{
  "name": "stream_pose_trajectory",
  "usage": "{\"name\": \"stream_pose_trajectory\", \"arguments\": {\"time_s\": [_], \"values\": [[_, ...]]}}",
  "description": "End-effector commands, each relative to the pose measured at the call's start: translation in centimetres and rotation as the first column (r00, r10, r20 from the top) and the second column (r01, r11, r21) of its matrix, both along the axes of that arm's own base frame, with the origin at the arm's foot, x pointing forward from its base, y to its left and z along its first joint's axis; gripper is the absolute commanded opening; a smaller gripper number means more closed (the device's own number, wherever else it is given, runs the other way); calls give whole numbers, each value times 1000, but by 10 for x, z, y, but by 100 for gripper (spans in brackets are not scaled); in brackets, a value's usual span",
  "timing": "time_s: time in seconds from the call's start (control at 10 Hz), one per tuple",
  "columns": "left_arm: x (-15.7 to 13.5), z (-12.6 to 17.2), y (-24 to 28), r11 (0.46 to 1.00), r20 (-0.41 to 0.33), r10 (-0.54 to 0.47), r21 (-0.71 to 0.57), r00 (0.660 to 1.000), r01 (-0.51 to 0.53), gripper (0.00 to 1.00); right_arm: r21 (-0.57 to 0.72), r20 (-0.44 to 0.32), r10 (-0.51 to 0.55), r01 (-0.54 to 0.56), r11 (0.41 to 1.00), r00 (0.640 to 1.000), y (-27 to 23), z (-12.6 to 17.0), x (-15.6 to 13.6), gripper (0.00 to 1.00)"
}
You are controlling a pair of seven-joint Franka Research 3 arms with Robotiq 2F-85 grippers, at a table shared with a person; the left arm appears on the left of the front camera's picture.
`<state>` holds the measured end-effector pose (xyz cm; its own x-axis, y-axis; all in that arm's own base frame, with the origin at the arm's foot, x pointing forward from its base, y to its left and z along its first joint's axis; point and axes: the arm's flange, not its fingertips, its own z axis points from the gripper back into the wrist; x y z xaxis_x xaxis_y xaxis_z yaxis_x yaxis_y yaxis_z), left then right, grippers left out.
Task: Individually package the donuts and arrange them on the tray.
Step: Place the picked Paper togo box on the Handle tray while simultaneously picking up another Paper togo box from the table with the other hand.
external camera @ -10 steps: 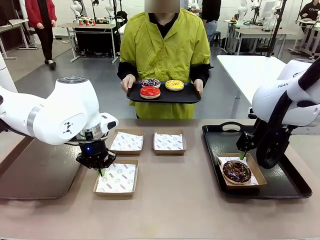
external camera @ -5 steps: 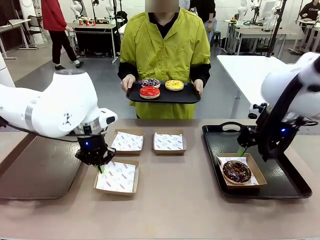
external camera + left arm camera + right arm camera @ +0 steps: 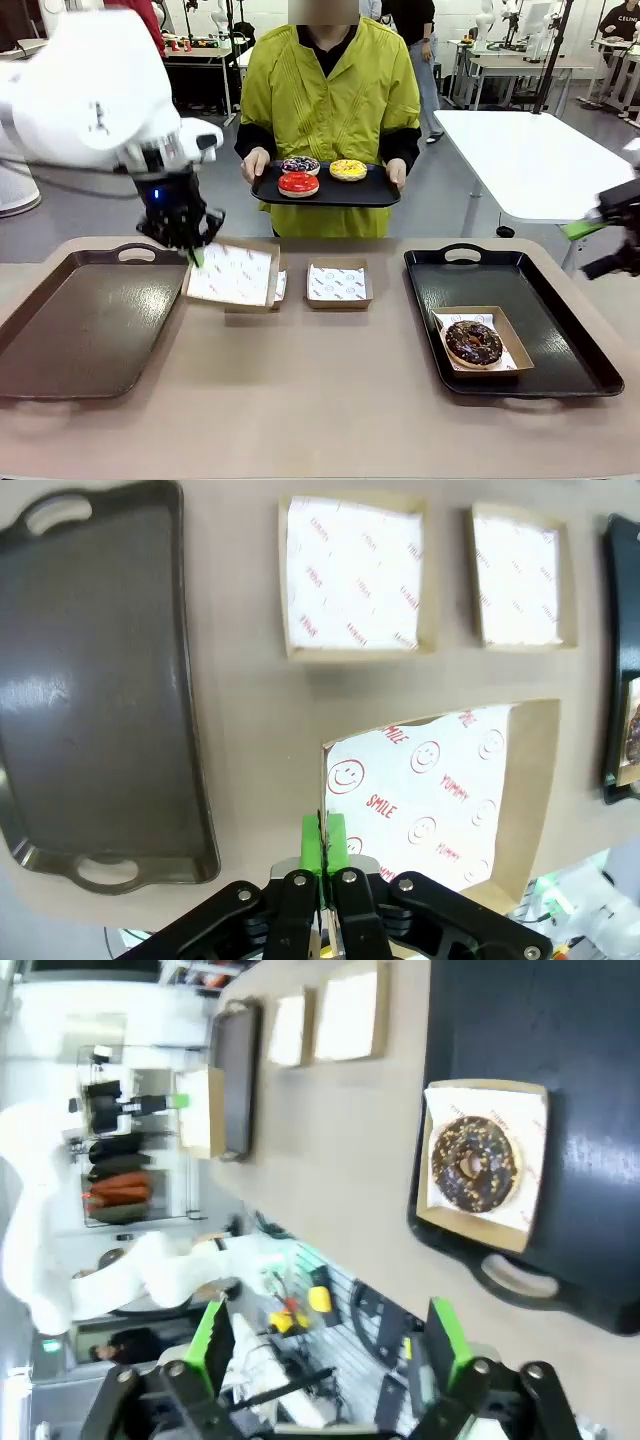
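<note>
My left gripper (image 3: 192, 247) is shut on the edge of a cardboard box (image 3: 232, 275) with a printed liner and holds it above the table. In the left wrist view the fingertips (image 3: 322, 842) pinch the rim of this box (image 3: 440, 800). A chocolate donut (image 3: 473, 342) lies in a box on the right black tray (image 3: 450, 280). The red donut (image 3: 299, 183), yellow donut (image 3: 348, 169) and purple donut (image 3: 300, 164) rest on a small tray held by the person. My right gripper (image 3: 600, 245) hangs open at the right edge, well off the tray. In its wrist view the right gripper (image 3: 330, 1345) looks down on the boxed donut (image 3: 473, 1163).
An empty lined box (image 3: 338, 284) sits mid-table, and another box (image 3: 278, 288) is partly hidden behind the lifted one. A bare dark tray (image 3: 80, 320) lies at the left. The person stands at the far edge. The middle of the table's front half is free.
My left gripper has lifted the box off the table and carried it up and away from the front. The right arm has drawn back from the right tray to the picture's edge.
</note>
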<state>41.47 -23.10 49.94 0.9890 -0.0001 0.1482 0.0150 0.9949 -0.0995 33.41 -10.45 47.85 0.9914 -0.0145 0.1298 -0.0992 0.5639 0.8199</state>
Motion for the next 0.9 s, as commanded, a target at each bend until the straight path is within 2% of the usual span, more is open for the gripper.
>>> {"name": "stream_pose_trajectory", "arguments": {"time_s": [0.0,0.3,0.6,0.7,0.8], "values": [[34,18,-6,1000,-5,-3,6,1000,3,0,151,-36,-32,37,988,999,-41,-32,6,100],[77,43,-15,999,-14,-37,30,999,37,0,281,-19,-86,88,956,996,-81,-76,-26,100],[116,39,-17,997,-48,-60,49,997,62,0,324,7,-116,108,940,993,-92,-97,-45,100],[122,35,-17,997,-55,-69,40,996,72,0,316,20,-115,103,943,993,-90,-96,-46,100],[102,33,-16,999,-31,-30,38,999,31,0,263,59,-121,102,959,991,-77,-90,-36,100]]}}
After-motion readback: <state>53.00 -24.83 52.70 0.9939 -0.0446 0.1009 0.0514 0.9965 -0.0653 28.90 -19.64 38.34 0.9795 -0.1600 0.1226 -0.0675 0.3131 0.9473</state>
